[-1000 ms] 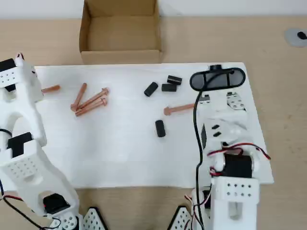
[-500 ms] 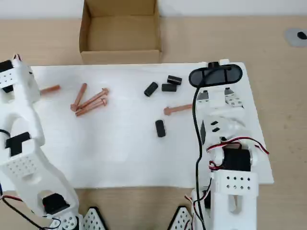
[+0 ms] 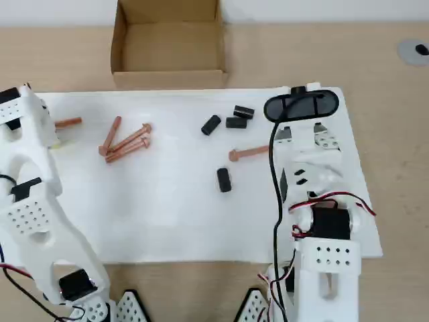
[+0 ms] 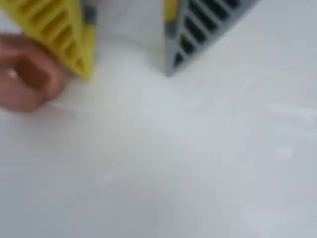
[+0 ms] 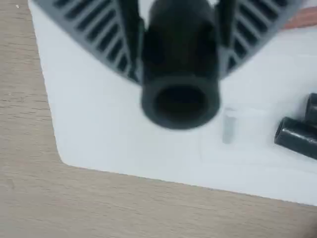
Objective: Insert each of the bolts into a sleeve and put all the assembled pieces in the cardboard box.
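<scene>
Left wrist view: the left gripper (image 4: 129,73) sits low over the white mat (image 4: 198,163), fingers spread with nothing between them. A bolt (image 4: 27,79) lies just outside its yellow finger (image 4: 64,34), likely a pickup being lined up. Right wrist view: the right gripper (image 5: 179,74) clamps a black sleeve (image 5: 181,99) with the bore facing outward, apparently presented to take a bolt, and a spare sleeve (image 5: 297,136) lies near. High view: the cardboard box (image 3: 167,72) stands well beyond both grippers with no assembled piece in it yet; loose bolts (image 3: 127,142) lie nearer the left one.
</scene>
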Robot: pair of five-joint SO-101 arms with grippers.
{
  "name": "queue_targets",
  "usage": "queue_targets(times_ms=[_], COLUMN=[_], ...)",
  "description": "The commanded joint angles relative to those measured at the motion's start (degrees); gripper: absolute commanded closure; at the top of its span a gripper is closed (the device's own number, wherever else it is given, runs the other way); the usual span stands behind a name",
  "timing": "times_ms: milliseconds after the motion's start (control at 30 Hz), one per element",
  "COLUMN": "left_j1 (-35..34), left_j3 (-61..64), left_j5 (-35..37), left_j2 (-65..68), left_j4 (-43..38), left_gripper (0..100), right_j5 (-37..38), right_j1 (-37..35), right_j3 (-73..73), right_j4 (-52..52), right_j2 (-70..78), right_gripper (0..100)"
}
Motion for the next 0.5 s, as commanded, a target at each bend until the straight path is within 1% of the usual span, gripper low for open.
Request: queue_targets(times_ms=[0,100,267,400,467], left_j1=[0.00,0.44,1.32,2.55,2.90], left_j3=[-6.86,-12.84,-22.33,-31.56,-34.64], left_j5=[-1.49,-1.58,-1.67,-1.85,-1.85], left_j2=[-0.48,-2.15,-3.30,-2.95,-2.68], left_j4=[1.49,6.86,12.75,19.87,20.75], left_gripper=[89,89,89,89,89], right_j5=[0.26,0.26,0.26,0.26,0.26], right_j1=[0.40,0.31,-0.92,-1.19,-1.19], right_j3=[-2.59,-2.59,-2.59,-2.59,-2.59], right_j4=[-1.85,-1.85,-1.85,-1.85,-1.85], right_j2=[0.13,0.13,0.13,0.22,0.22], right_gripper=[98.9,98.9,98.9,98.9,98.9])
